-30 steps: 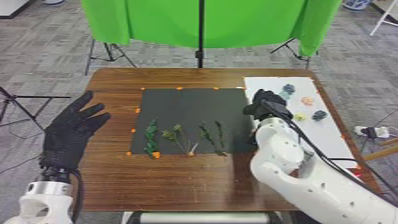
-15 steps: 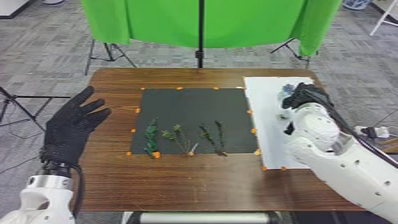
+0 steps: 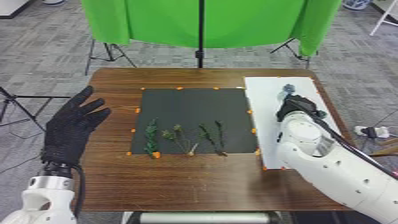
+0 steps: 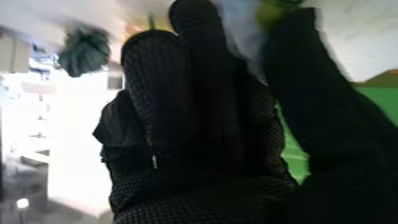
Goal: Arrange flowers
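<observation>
My right hand [image 3: 300, 106] is over the white sheet [image 3: 271, 135] at the table's right side, hiding the flower heads beneath it. A blue-grey flower head [image 3: 288, 90] lies just beyond its fingers. In the right wrist view the hand [image 4: 200, 110] is open, its fingers extended and the thumb apart; a yellow flower head [image 4: 271, 14] is near the thumb's tip and a dark blue-green one [image 4: 84, 50] beyond the fingers. Green stems [image 3: 151, 139] with leaves lie on the black mat [image 3: 195, 105]. Left of the table my left hand [image 3: 75, 122] is open.
Orange markers [image 3: 179, 88] line the edges of the black mat and white sheet on the brown table [image 3: 195, 187]. Behind the table hangs a green cloth [image 3: 160, 25] on a black stand, and a tripod [image 3: 31, 112] stands at the left.
My right hand has moved right across the white sheet, then a little back toward the robot, uncovering the blue-grey flower head. The left hand has shifted only slightly.
</observation>
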